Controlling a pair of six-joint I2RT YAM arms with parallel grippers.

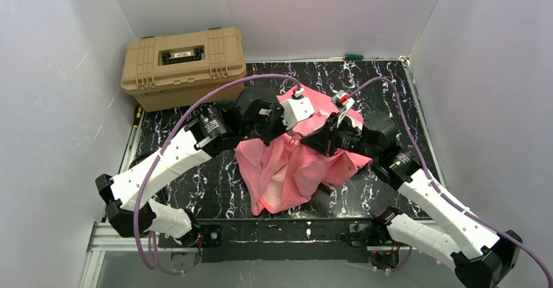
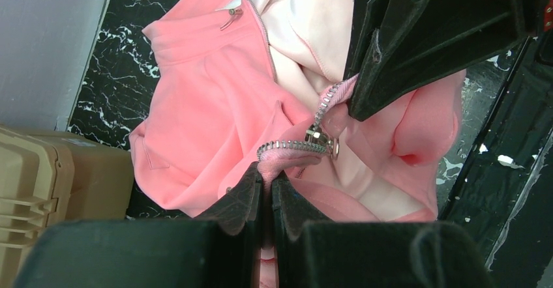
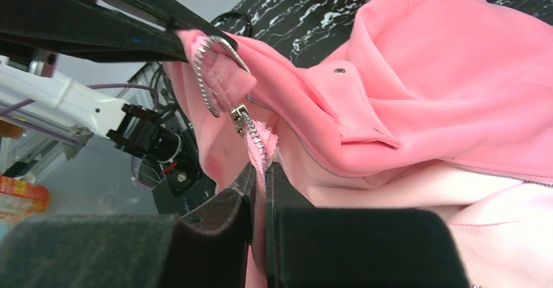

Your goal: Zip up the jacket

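Left wrist: left tool (image 2: 266, 193) and right tool (image 3: 261, 178) pinch the jacket (image 2: 202, 105).

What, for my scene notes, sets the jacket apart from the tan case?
The jacket is soft, crumpled salmon-pink fabric; the tan case is a rigid ribbed box. The jacket lies mid-table, pinched by the left gripper and right gripper; the tan case sits untouched at the far left. The jacket's front is open; the tan case's lid is down. Both sit on the table.
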